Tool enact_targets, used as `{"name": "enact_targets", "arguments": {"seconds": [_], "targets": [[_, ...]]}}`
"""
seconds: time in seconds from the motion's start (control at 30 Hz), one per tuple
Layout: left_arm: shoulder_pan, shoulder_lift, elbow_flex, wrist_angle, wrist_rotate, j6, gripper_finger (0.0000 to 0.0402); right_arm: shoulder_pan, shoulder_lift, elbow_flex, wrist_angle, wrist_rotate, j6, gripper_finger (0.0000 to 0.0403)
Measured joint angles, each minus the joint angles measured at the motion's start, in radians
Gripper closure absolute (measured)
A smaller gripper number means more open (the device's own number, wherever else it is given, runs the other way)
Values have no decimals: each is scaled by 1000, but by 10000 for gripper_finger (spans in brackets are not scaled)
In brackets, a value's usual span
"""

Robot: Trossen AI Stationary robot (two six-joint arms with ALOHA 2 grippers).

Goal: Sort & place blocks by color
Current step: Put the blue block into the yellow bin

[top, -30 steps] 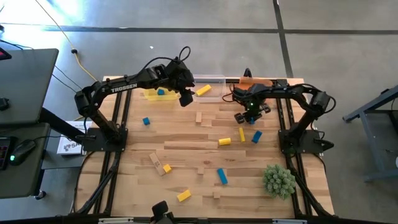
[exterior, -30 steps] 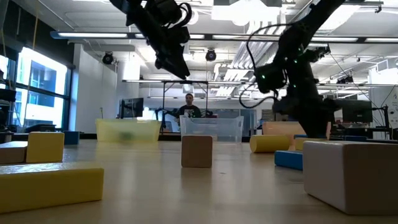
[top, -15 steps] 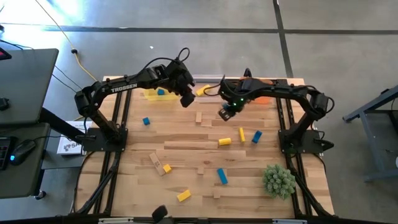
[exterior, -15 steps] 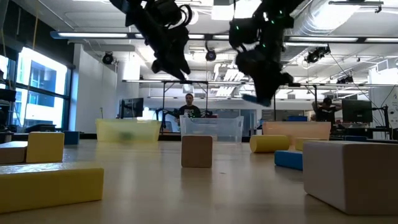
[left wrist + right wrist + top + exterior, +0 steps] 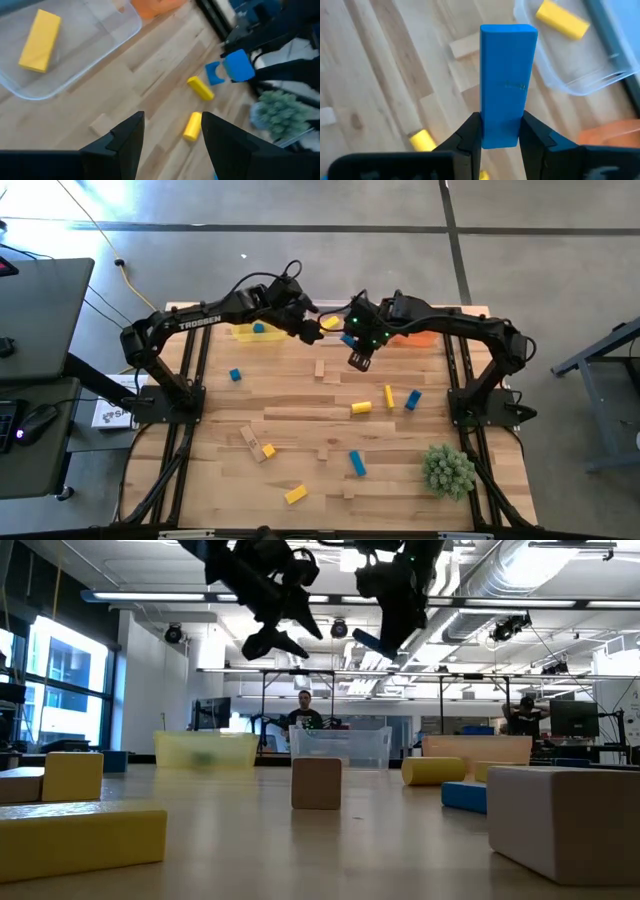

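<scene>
The right gripper (image 5: pixel 501 131) is hanging high above the far half of the table (image 5: pixel 300 415), its jaws clenched on the lower end of a blue bar (image 5: pixel 507 82), which is standing upright between the two dark fingers (image 5: pixel 470 135); from overhead that gripper is sitting just in front of the clear bin (image 5: pixel 340 320), and the low view is showing the bar jutting out of it at a slant well up in the air. The left gripper (image 5: pixel 172 127) is hovering close beside it, over the gap between the yellow bin (image 5: pixel 255 332) and the clear bin, with its jaws standing apart and nothing between them. A yellow block (image 5: pixel 40 40) is lying inside the clear bin, and a small blue block (image 5: pixel 259 328) is resting in the yellow bin. The orange bin (image 5: pixel 420 335) is peeking out behind the right arm at the far edge. The other blocks are lying scattered over the wooden top: a blue cube (image 5: pixel 235 375) on the left side, a yellow cylinder (image 5: pixel 361 408) and a yellow bar (image 5: pixel 389 395) near the middle, a blue piece (image 5: pixel 413 399) just beside them, another blue bar (image 5: pixel 356 463) nearer the front, and a yellow bar (image 5: pixel 295 495) near the front edge. A green plant ball (image 5: pixel 447 469) is sitting at the front right.
</scene>
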Motion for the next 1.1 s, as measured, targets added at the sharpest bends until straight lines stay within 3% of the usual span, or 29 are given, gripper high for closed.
{"name": "enact_targets", "arguments": {"seconds": [0.23, 0.5, 1.1], "targets": [[-34, 0, 0, 54, 1, -151, 216, 31, 0, 6, -5, 117, -90, 328], [-92, 0, 0, 181, -7, -323, 216, 74, 0, 6, 10, 147, -191, 328], [-185, 14, 0, 198, -200, -439, 216, 115, 0, 5, 7, 163, -203, 328]]}}
